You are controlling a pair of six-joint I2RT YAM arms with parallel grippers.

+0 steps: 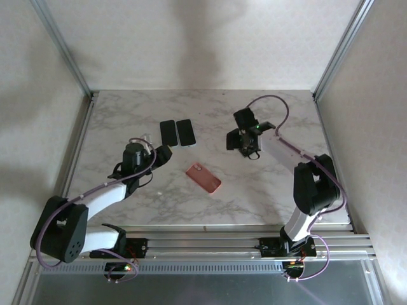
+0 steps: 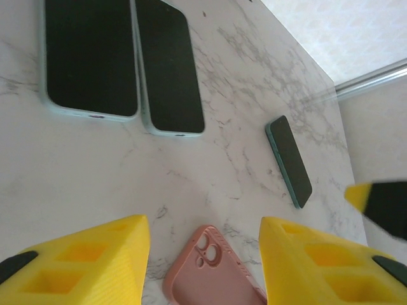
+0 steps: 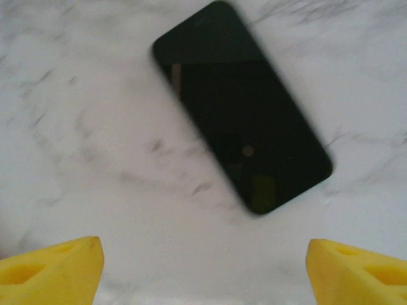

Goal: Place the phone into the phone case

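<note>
Phone, a glossy black slab with rounded corners, lies flat on the veined marble table below the right gripper, whose jaws are wide and empty. Two other phones lie side by side; one matte pink case. The left gripper gapes, empty.

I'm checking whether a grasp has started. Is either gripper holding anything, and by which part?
Nothing is held. The right gripper stands open by the phone, which lies flat on the table; the left gripper is open and empty.
</note>
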